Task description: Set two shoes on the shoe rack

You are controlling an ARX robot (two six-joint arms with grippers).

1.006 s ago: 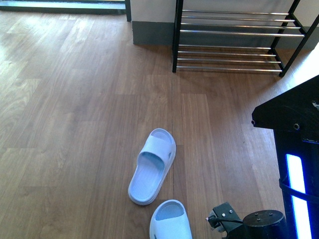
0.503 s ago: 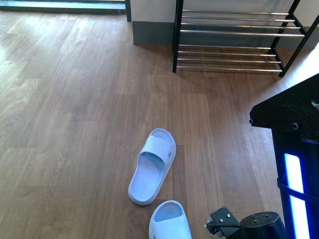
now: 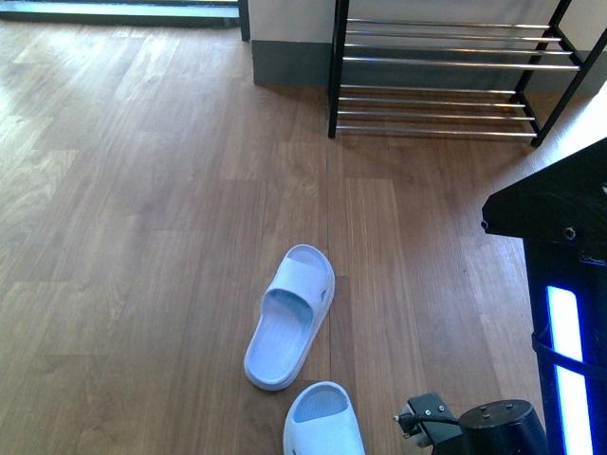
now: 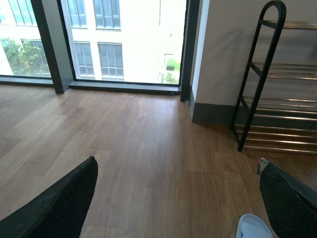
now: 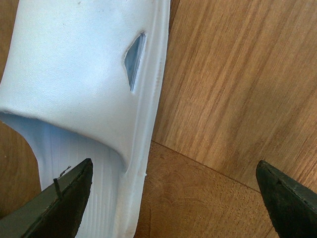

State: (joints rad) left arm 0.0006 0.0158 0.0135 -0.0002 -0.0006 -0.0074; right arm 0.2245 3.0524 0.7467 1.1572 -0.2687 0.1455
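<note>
Floor (image 3: 142,237): brown wooden planks, with grain and joints running away from the front camera. A paler glare lies on it at the far left. Up close in the right wrist view, a joint between two boards crosses at a slant.
Wall (image 4: 223,49): pale and plain, standing beside the glass.
Skirting board (image 3: 289,64): a grey band along the wall's foot, meeting the planks.
Window (image 4: 129,39): tall panes reaching almost down to the boards, very bright.
Window frame (image 4: 49,49): dark uprights, with a dark rail along the bottom.
Outside: a pale building (image 4: 106,52) with rows of panes, and green trees (image 4: 20,57) at one side.
</note>
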